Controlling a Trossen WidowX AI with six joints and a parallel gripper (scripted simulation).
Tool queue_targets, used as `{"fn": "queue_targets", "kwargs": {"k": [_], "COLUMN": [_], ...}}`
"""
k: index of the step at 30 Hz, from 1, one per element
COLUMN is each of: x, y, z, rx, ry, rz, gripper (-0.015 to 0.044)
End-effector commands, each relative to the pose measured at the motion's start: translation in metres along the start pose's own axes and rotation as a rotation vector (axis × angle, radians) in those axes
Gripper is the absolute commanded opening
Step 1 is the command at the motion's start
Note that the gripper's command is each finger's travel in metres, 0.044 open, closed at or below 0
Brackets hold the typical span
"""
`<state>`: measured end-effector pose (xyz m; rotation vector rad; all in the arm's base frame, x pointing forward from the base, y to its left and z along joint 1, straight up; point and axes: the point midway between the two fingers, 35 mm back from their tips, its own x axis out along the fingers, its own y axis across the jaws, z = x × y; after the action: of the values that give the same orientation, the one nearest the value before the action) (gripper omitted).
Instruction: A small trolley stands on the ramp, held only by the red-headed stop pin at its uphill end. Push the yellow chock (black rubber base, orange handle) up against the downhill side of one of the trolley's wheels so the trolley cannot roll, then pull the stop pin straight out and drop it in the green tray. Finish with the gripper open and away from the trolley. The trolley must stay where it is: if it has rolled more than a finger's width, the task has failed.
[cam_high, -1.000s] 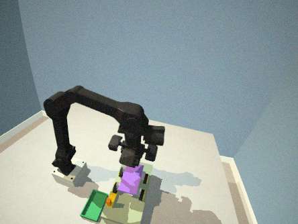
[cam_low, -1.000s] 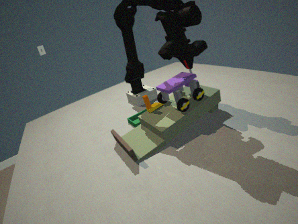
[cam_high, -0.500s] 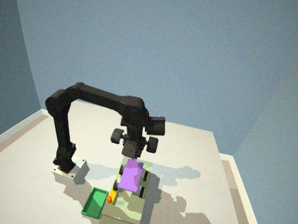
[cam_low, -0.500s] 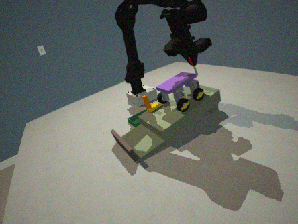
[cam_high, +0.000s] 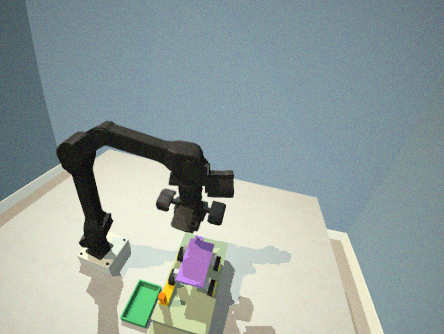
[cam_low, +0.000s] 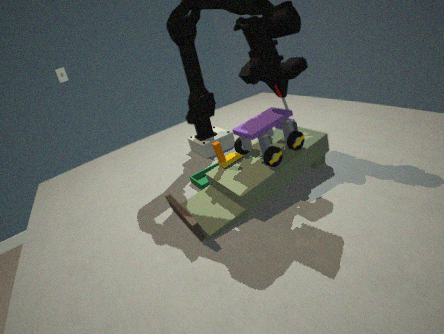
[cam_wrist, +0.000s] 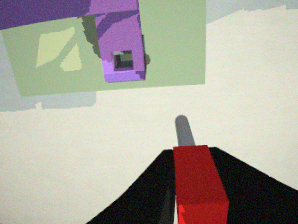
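My gripper (cam_high: 192, 229) (cam_low: 282, 93) (cam_wrist: 189, 157) is shut on the stop pin (cam_low: 278, 91) (cam_wrist: 200, 172). It holds the pin by its red head, above and beyond the trolley's uphill end. The grey shaft points down, clear of the trolley's holed purple tab (cam_wrist: 139, 65). The purple trolley (cam_high: 196, 265) (cam_low: 261, 123) stands on the green ramp (cam_high: 175, 316) (cam_low: 220, 212) (cam_wrist: 175, 40). The yellow chock (cam_high: 170, 291) (cam_low: 231, 160), with its orange handle upright, sits at the downhill side of the tray-side lower wheel, seemingly touching it. The green tray (cam_high: 141, 304) (cam_low: 200, 181) shows nothing inside.
The tray lies beside the ramp, on the side of the arm's white base (cam_high: 117, 257) (cam_low: 210, 145). A brown end board (cam_low: 185, 216) crosses the ramp's low end. The trolley's raised deck stands below the gripper in the top and exterior views.
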<state>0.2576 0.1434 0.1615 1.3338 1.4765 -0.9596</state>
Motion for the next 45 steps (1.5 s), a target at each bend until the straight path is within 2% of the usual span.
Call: {"fn": "queue_targets", "kwargs": {"k": [1,12,18,45], "x": [-0.001,-0.001,-0.001,-0.013], "y": [-0.012,-0.051,-0.053,-0.05], "z": [0.0,-0.002,0.001,0.102], "rx": [0.003,0.004,0.004,0.004], "ry": [0.0,0.0,0.0,-0.01], "rz": [0.009,0.006,0.006,0.006], "gripper": [0.0,0.0,0.0,0.0]}}
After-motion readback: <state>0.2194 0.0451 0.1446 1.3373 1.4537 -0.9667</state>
